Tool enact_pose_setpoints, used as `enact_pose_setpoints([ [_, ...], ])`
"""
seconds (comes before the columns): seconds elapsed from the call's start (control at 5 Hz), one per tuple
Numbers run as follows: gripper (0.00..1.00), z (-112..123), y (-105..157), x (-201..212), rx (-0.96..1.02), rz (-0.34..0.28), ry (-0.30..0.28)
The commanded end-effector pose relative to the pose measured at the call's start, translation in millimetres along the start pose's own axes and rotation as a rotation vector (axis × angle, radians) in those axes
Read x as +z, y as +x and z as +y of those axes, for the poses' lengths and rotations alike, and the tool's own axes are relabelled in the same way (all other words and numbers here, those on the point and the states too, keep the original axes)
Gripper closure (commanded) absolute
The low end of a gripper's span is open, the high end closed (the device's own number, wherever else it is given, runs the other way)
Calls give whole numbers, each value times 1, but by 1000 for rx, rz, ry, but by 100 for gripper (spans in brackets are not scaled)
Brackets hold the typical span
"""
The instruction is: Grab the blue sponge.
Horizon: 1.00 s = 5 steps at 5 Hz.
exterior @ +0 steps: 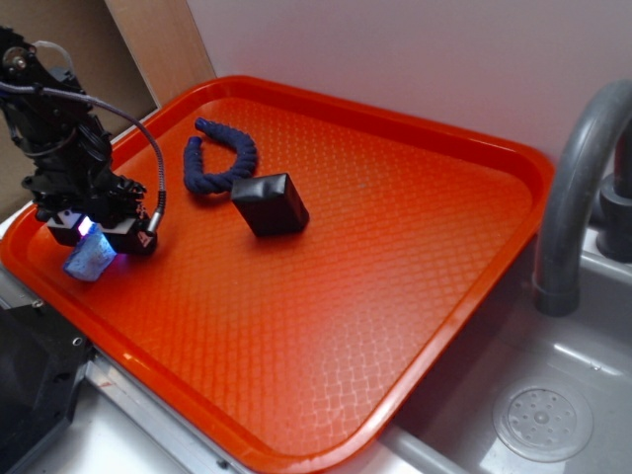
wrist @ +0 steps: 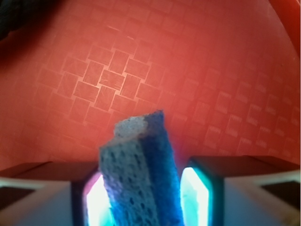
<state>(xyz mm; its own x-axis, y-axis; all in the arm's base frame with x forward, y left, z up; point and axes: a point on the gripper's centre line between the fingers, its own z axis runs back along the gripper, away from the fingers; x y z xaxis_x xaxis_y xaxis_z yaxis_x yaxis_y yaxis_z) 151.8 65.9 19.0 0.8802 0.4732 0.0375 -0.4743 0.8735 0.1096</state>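
The blue sponge (exterior: 89,259) hangs from my gripper (exterior: 96,235) at the left end of the orange tray (exterior: 395,296), close above its surface. In the wrist view the sponge (wrist: 141,169) stands upright between the two glowing pads of my gripper (wrist: 146,193). The jaws are closed against its sides, and its pale rounded end points toward the tray (wrist: 211,70). Whether the sponge still touches the tray I cannot tell.
A dark navy twisted rope (exterior: 219,158) and a glossy black box (exterior: 270,203) lie further back on the tray; the rope also shows in the wrist view's top left corner (wrist: 19,14). A grey faucet (exterior: 573,188) and a sink with a drain (exterior: 541,423) are at the right.
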Motion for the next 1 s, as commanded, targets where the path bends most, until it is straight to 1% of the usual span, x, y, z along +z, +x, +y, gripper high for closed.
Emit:
enact_pose_setpoints([
  [0.0,100,-12,21,66,74,-78,-15],
  [0.2,100,-32,25,120,-36,-91,-95],
  [0.4,100,-50,6,165,-174,-135,-183],
  [0.6,100,-59,-18,201,-243,-174,-261],
  [0.8,100,-59,-22,208,-263,-151,-329],
])
